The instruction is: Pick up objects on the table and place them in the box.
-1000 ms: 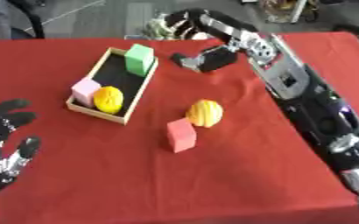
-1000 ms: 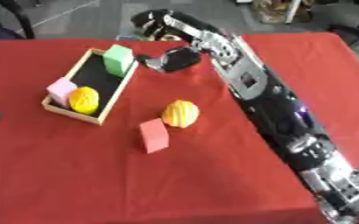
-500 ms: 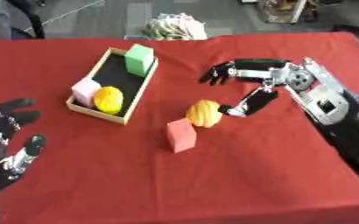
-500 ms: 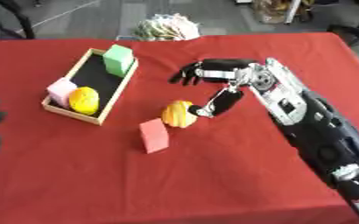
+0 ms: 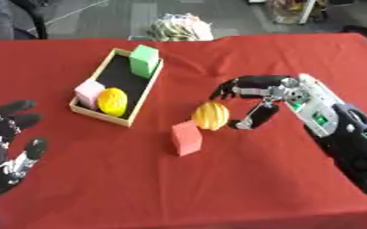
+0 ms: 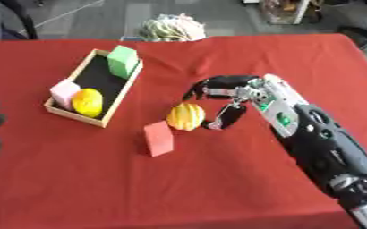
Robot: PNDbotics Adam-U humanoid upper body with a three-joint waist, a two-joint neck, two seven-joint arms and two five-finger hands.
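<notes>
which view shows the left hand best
The left eye view: the left hand shows there at the lower left edge, open, with palm and spread fingers visible. The right eye view catches only a few dark fingertips at its left edge, too little to read the hand's pose.

A red cloth (image 5: 218, 179) is covering the table from edge to edge — creased faintly in places. Beyond the far edge, a crumpled pale bundle (image 5: 179, 27) with mixed colours is lying on the grey floor (image 5: 124, 18). Dark furniture (image 5: 14, 18) is standing at the upper left corner — what it is cannot be told. More indistinct clutter (image 5: 292, 9) is showing at the upper right.
</notes>
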